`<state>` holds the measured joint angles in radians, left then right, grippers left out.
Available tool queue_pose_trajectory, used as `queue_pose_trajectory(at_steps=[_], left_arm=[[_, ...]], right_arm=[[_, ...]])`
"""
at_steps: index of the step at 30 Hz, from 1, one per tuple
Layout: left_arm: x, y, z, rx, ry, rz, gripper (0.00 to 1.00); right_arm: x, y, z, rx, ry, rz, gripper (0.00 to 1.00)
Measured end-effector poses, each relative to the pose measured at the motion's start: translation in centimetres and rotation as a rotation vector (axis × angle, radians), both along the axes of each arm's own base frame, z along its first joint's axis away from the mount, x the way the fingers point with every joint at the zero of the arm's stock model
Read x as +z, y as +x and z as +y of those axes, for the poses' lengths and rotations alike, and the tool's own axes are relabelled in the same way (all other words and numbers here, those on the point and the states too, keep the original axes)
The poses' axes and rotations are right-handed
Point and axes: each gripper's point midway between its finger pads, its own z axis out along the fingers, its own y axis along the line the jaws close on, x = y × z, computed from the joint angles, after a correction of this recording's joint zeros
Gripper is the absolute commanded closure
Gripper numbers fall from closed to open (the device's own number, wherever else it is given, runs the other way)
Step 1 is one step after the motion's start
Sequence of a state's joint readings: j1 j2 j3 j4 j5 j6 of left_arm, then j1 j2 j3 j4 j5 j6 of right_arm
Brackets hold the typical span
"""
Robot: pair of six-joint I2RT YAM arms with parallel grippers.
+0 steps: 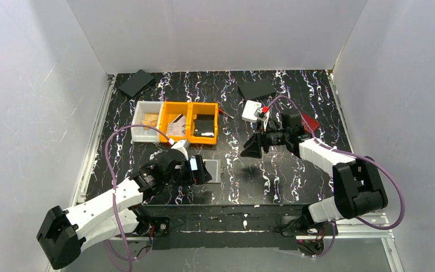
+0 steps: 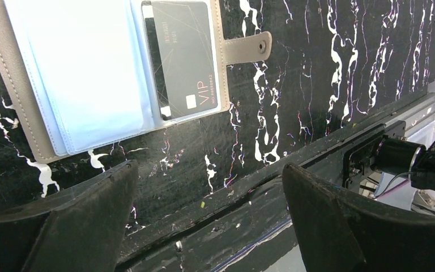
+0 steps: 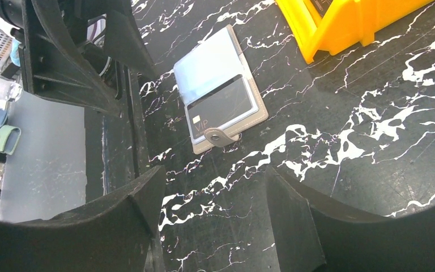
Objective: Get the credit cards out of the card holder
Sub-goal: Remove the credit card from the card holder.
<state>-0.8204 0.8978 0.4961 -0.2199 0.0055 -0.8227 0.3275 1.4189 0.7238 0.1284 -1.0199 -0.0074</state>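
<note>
The card holder (image 2: 28, 113) lies open and flat on the black marbled table, its snap tab (image 2: 249, 48) sticking out. One half shows pale blue sleeves (image 2: 85, 68); the other holds a dark grey "VIP" credit card (image 2: 184, 56) in its pocket. Whether the pale blue half holds cards I cannot tell. My left gripper (image 2: 209, 169) is open and empty, just in front of the holder by the table's near edge. My right gripper (image 3: 214, 175) is open and empty, hovering a short way from the holder (image 3: 221, 96). From above, the holder (image 1: 215, 171) lies beside the left gripper (image 1: 203, 170), and the right gripper (image 1: 252, 148) is to its right.
Two orange bins (image 1: 192, 122) and a white bin (image 1: 146, 122) stand behind the holder, with an orange bin corner in the right wrist view (image 3: 340, 25). A small white case (image 1: 252, 110) and a red wallet (image 1: 312, 122) lie by the right arm. Black flat pads (image 1: 136, 82) lie at the back.
</note>
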Motion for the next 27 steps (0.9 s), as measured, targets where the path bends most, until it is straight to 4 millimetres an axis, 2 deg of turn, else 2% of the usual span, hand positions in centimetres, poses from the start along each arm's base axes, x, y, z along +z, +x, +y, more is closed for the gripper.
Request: queue_pose_trajectory(at_steps=[8,14,20,23,27], left_arm=[[0.9,0.2,-0.6,-0.012,0.007,-0.014,0.03],[0.4,0.1,-0.9,-0.019,0.039,-0.015,0.05],[0.4,0.3,-0.9,-0.012,0.041,-0.022,0.09],[0.4,0.4,-1.2,-0.012,0.04,-0.026,0.15],[0.1,0.7,-1.5,-0.007,0.041,-0.026,0.2]], right_arm=[[0.3,-0.3,0.2,0.01,0.014,0.018,0.27],[0.4,-0.1,1.1,-0.024,0.019,0.041,0.29],[-1.9,-1.1,3.0,-0.062,-0.023,0.156,0.33],[-3.1,-2.0,4.3,-0.072,-0.057,0.227,0.34],[-3.7,-2.7,5.3,-0.092,-0.079,0.286,0.35]])
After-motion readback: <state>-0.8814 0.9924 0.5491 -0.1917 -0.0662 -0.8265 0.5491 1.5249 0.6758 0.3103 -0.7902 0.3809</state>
